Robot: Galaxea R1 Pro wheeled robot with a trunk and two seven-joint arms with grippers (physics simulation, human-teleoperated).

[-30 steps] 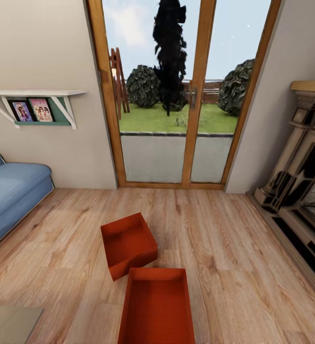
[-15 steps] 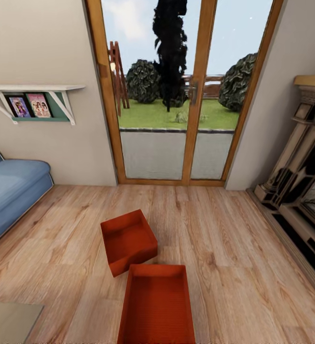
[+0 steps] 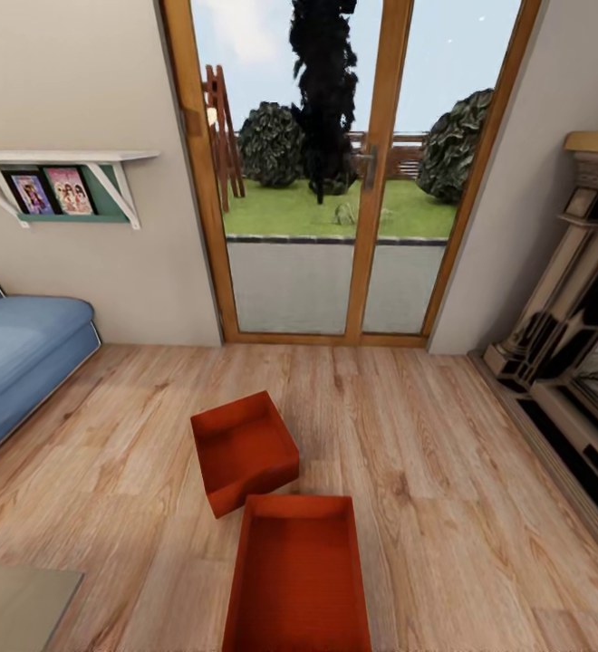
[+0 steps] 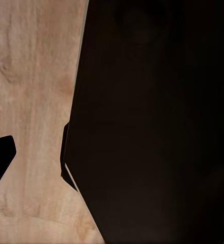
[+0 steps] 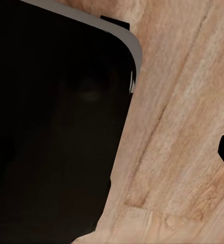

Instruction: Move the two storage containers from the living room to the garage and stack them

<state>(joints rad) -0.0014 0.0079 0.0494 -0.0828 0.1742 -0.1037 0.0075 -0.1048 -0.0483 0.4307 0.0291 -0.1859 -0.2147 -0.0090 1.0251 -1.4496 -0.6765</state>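
Head view of the living room, taken during the approach to the two storage containers. The nearer container lies on the light wood plank floor, its long axis pointing toward the glazed double door. The farther container sits between the nearer one and the door, turned at an angle, with one corner touching or just beside the nearer container's far rim; which of the two cannot be told. A blue sofa stands well apart from the nearer container on the robot's left side, and a fireplace surround on its right.

In both wrist views, dark robot bodywork is seen above the planks. Whether either claw is apart or together cannot be told.

The step in hand is judged to be positioning for the first pick-up. It would be done well if the base were stopped square to the nearer container, with room left for both arms to be lowered outside its long walls. The thin walls are best gripped evenly, so that the farther container is not nudged.
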